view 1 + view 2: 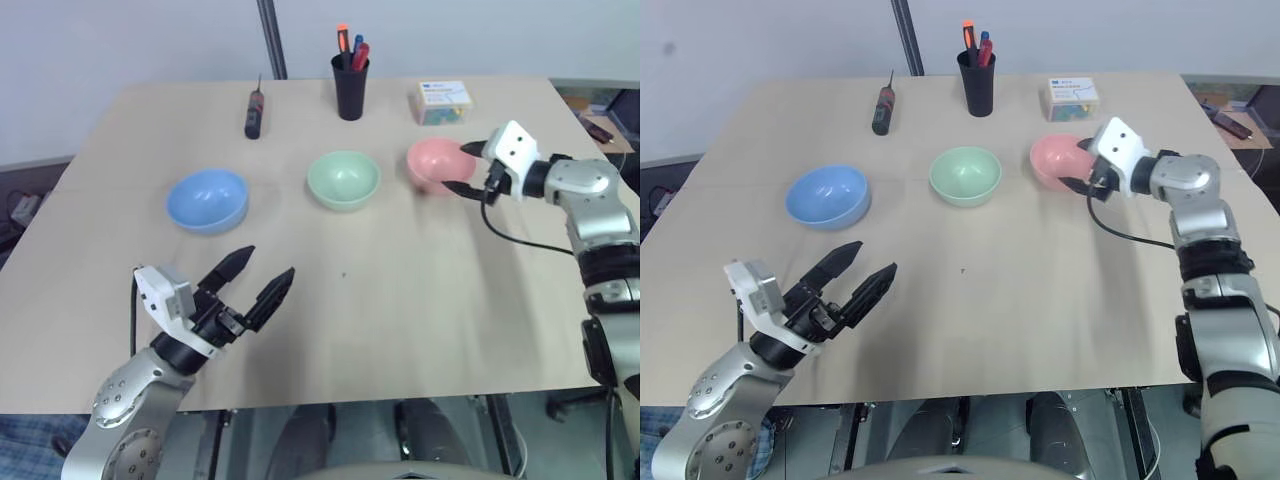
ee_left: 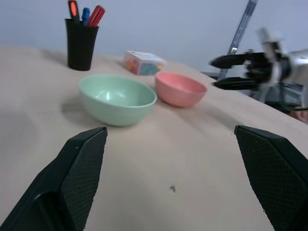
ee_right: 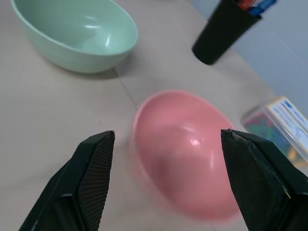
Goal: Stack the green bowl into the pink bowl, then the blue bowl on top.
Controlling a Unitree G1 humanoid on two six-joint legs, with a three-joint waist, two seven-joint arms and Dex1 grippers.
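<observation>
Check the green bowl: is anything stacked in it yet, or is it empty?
Empty. The green bowl sits upright alone on the table, its bare inside showing.

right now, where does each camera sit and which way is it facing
Left eye, right eye: on the head, looking down over the table and three bowls; both arms show.
Left wrist: along the open left gripper toward the green bowl and pink bowl.
Right wrist: along the open right gripper over the pink bowl.
Both wrist views share the green and pink bowls.
</observation>
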